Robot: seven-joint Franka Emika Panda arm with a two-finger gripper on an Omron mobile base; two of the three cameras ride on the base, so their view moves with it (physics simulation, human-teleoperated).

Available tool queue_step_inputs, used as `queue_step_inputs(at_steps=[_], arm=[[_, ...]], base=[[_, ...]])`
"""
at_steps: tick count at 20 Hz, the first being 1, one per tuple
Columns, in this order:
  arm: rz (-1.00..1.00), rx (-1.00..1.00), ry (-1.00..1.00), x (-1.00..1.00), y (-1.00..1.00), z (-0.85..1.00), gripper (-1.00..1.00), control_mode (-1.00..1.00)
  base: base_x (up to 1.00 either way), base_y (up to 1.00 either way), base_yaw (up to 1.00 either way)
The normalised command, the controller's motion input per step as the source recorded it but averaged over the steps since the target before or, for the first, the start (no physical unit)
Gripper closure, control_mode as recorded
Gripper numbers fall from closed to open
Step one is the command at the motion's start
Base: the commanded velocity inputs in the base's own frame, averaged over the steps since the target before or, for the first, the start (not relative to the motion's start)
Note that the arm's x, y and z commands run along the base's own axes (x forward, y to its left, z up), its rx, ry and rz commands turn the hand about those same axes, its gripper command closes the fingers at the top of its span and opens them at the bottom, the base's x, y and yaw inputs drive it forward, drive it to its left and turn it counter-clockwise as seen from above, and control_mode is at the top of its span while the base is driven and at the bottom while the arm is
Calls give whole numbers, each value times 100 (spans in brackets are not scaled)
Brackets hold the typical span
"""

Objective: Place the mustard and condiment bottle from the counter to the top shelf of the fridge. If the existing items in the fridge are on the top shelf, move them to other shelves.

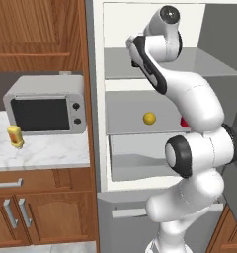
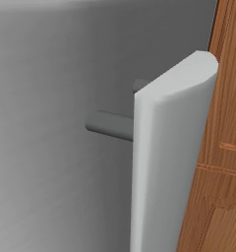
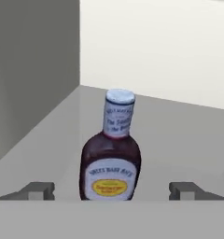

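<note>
Left base view: the fridge (image 1: pixel 98 99) stands open beside the counter (image 1: pixel 46 150). The arm reaches up and into the top shelf (image 1: pixel 209 66), its hand hidden behind its own links, so the fingers cannot be judged from here. The mustard (image 1: pixel 15 136) lies on the counter in front of the microwave (image 1: pixel 45 105), well apart from the fridge; in my judgement it is the half of the job not yet done. On the shelf below the top one sit the existing items: a yellow ball (image 1: pixel 149 118) and a small red object (image 1: pixel 184 122), the latter largely masked by the arm. With both off the top shelf, nothing there seems to need shifting.

Right base view: the camera faces the fridge door (image 2: pixel 164 157) edge-on at close range, with a grey handle post (image 2: pixel 110 124) and wooden cabinetry (image 2: pixel 225 138) to the right.

Hand view: the condiment bottle (image 3: pixel 111 154) stands upright on the grey shelf floor near the side wall, plainly set down for storage. The gripper (image 3: pixel 111 191) has its fingers (image 3: pixel 39 190) spread wide on either side, clear of the bottle and holding nothing (a release, by the look of it). The label is a yellow oval with dark lettering above and a printed neck band; the words are too blurred to read.
</note>
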Motion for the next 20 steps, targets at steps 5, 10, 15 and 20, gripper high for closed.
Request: queue_step_inputs(at_steps=[5,10,15,20], arm=[[0,0,-39,-88,1,20,-100,-100],[0,0,-31,-100,-1,46,-100,-100],[0,0,-1,-100,-15,17,-100,-100],[0,0,1,-100,-12,0,-100,-100]], base=[[0,0,0],[0,0,0],[0,0,0],[0,0,0]])
